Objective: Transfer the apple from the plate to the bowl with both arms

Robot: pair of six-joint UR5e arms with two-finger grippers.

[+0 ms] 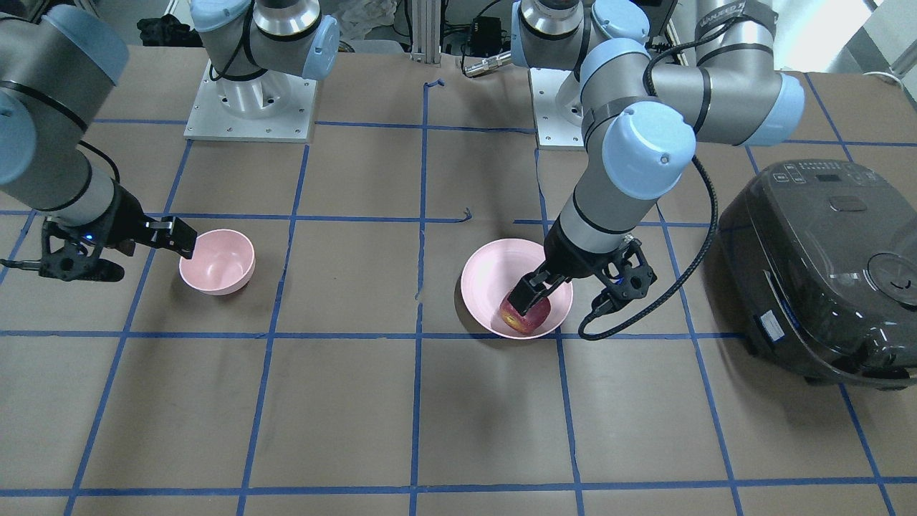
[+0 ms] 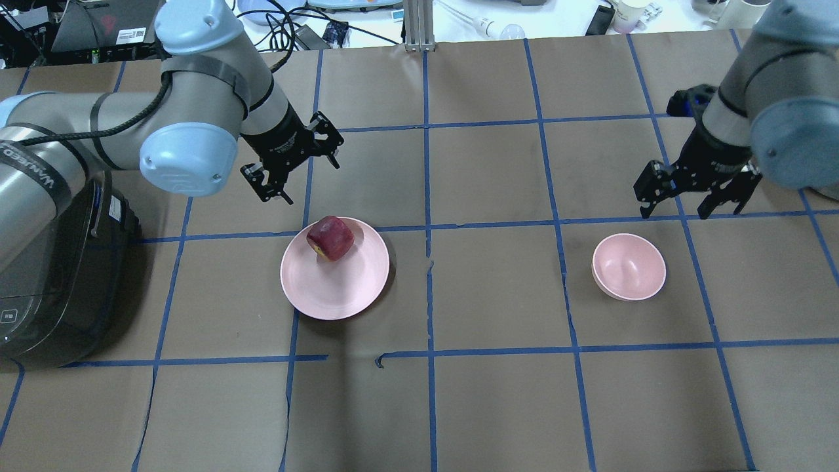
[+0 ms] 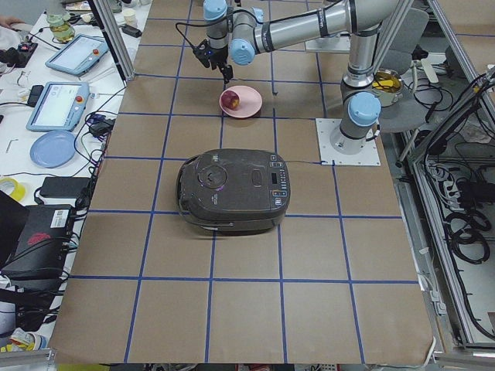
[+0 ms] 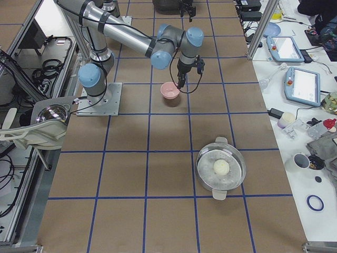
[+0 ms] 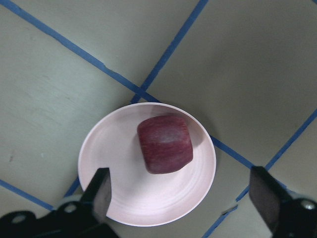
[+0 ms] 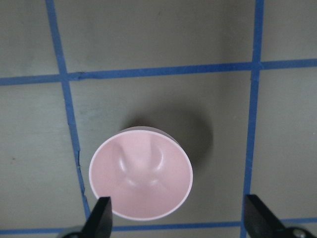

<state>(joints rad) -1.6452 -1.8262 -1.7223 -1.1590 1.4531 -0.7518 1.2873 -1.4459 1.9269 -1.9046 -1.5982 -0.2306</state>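
Apple [image 2: 330, 238] sits on plate [image 2: 334, 288], near its rim.
Left gripper [image 2: 298, 167] hovers above it, jaws spread; right gripper [image 2: 682, 203] above bowl [image 2: 629, 265], jaws spread.

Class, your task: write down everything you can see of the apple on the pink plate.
The apple is small, dark red and blocky, with faint paler streaks on its skin and a yellowish patch low on one side. It looks whole and matte. It rests on the pale pink plate, off-centre, near the rim that is farthest in the overhead view. Only the plate touches it: the left tool hangs open above it without contact.
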